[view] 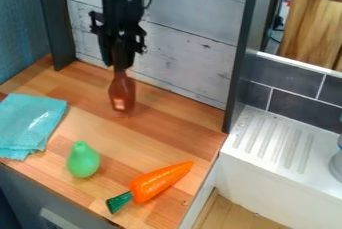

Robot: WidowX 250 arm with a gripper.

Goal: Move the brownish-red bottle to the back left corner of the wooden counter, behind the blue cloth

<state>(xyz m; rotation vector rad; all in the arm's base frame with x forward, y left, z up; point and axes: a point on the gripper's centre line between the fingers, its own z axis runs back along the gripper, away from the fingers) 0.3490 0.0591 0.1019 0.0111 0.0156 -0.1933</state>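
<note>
The black gripper (120, 62) hangs straight down from the top edge, left of centre, close to the whitish plank wall. It is shut on the top of a reddish-brown bottle (122, 94), which stands upright below it over the back part of the wooden counter. Whether the bottle's base touches the wood I cannot tell. Towards the front lies a green pear (83, 160). An orange carrot with a dark green top (159, 182) lies slantwise to its right. A folded turquoise cloth (30, 123) rests at the left.
The wooden counter (107, 138) has a dark upright post (55, 20) at its back left and a tall dark panel (242, 55) at its right back corner. Beyond that panel are a white ridged drainboard (274, 138), grey tiles (286, 88) and a wooden block (310, 28).
</note>
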